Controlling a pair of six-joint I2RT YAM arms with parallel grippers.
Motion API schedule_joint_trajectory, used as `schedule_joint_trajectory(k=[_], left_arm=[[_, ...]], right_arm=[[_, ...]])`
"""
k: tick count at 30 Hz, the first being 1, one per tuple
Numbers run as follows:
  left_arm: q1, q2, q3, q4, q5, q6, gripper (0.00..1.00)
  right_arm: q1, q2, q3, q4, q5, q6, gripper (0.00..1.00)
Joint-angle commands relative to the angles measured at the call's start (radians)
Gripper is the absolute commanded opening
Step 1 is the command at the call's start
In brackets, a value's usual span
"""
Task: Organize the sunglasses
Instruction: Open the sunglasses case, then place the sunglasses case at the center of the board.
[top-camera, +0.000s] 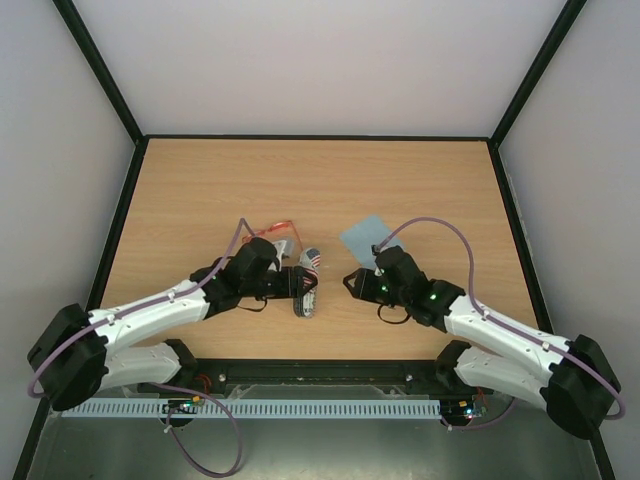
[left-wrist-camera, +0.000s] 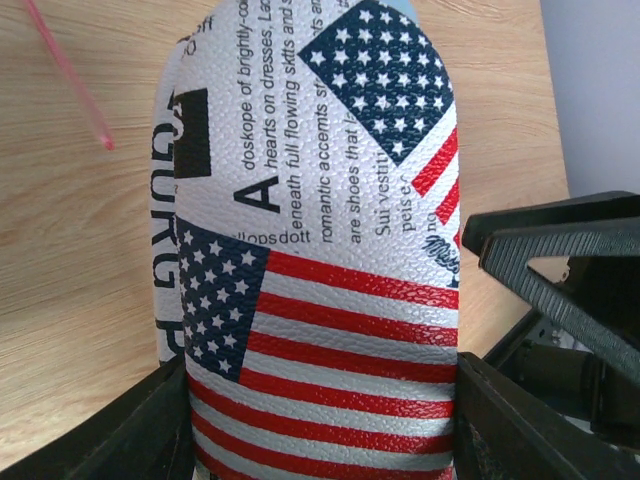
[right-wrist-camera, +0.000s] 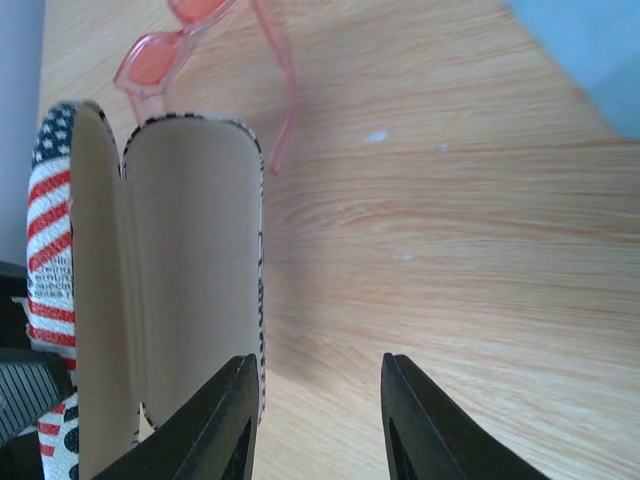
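The sunglasses (top-camera: 281, 229), a slim red-orange pair, lie on the table just behind my left gripper; in the right wrist view the sunglasses (right-wrist-camera: 170, 45) show at the top left. My left gripper (top-camera: 298, 284) is shut on the flag-printed case (top-camera: 312, 262), which fills the left wrist view with the case (left-wrist-camera: 320, 250) clamped between both fingers (left-wrist-camera: 150, 430). The case (right-wrist-camera: 190, 270) stands open, its tan lining showing. My right gripper (right-wrist-camera: 318, 400) is open and holds nothing, its left finger beside the lid's edge.
A light blue cloth (top-camera: 364, 237) lies flat behind my right gripper (top-camera: 352, 282); the cloth (right-wrist-camera: 590, 45) also shows at the top right of the right wrist view. A thin red temple arm (left-wrist-camera: 70, 75) crosses the wood left of the case. Black frame rails border the table.
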Motion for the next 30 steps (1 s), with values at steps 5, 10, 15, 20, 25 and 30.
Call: schedule_joint_trajectory(k=[5,10,15,20,25,30], left_arm=[[0.008,0.070,-0.095,0.348,0.114,-0.030,0.56],[0.010,0.142,-0.110,0.452,0.134,-0.031,0.56],[0.032,0.187,-0.123,0.544,0.162,-0.024,0.56],[0.074,0.229,-0.140,0.641,0.219,-0.012,0.57],[0.101,0.296,-0.167,0.783,0.290,-0.040,0.58],[0.109,0.381,-0.136,0.782,0.313,-0.032,0.59]], right_arm=[[-0.045,-0.048,0.033,-0.149,0.118,-0.028,0.36],[-0.061,-0.045,0.032,-0.161,0.127,-0.035,0.37],[-0.069,-0.038,0.029,-0.161,0.130,-0.039,0.37],[-0.074,-0.021,0.037,-0.162,0.128,-0.054,0.37],[-0.077,-0.001,0.037,-0.155,0.126,-0.065,0.38],[-0.079,0.025,0.037,-0.146,0.123,-0.076,0.38]])
